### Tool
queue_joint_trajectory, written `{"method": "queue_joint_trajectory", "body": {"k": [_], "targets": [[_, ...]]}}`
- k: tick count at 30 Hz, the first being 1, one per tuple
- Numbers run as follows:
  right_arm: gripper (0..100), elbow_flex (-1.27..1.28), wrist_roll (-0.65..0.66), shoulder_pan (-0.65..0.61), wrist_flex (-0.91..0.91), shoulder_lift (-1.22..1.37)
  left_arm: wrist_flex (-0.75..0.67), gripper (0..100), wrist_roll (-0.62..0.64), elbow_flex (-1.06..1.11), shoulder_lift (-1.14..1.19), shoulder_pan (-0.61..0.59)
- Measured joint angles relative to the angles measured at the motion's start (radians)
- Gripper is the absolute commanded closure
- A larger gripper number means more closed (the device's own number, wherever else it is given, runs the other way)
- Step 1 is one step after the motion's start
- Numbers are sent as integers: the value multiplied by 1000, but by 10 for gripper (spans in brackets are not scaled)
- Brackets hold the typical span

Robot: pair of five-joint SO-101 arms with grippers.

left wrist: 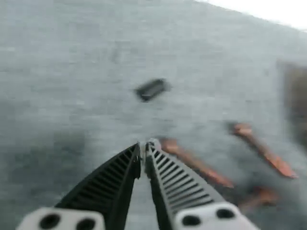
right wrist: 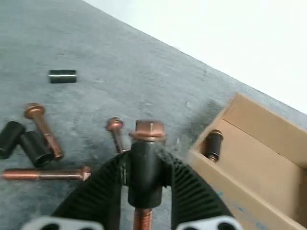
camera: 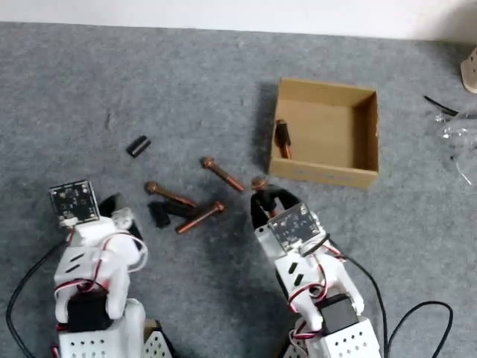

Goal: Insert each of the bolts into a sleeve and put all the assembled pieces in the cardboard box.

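Note:
My right gripper is shut on a black sleeve with a copper bolt through it, held just short of the cardboard box. One assembled piece lies inside the box by its left wall. Three loose copper bolts lie on the carpet, with two black sleeves among them. Another sleeve lies apart, farther back. My left gripper is shut and holds nothing, low over the carpet left of the bolts.
Grey carpet covers the table. Clear plastic bits and a black wire lie at the far right edge. Cables trail from the arm bases at the front.

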Motion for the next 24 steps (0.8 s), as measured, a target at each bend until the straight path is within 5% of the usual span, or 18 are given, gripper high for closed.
{"method": "queue_joint_trajectory", "body": {"k": [5, 10, 18, 24], "targets": [[994, 0, 0, 11, 0, 0, -132, 970, -150, 104, 5, -167], [994, 0, 0, 64, 0, 0, -232, 969, -164, 157, 5, -176], [994, -2, 0, 163, -2, 21, -199, 970, -256, 157, 5, -176], [994, -129, 0, 167, -49, 319, -199, 970, -261, 157, 5, -176]]}}
